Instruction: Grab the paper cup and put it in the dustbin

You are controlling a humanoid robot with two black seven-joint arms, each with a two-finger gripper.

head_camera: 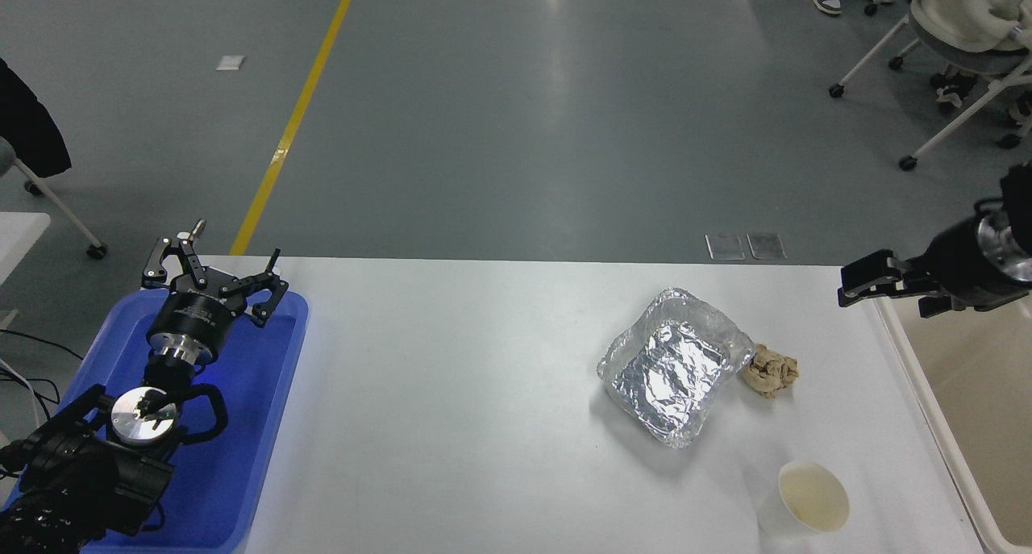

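The paper cup (813, 497), small and white with a cream inside, stands upright near the table's front right edge. The dustbin (993, 401), a large beige bin with a thick rim, stands past the table's right end. My right gripper (875, 289) is open and empty. It hovers over the table's far right corner by the bin's rim, pointing nearly straight down, well behind the cup. My left gripper (214, 284) is open and parked over the blue tray at the lower left.
A crinkled silver foil tray (673, 364) lies right of centre, with a crumpled brown paper wad (771, 371) touching its right side, both behind the cup. A blue plastic tray (242, 441) lies at the left end. Office chairs stand on the floor at the upper right.
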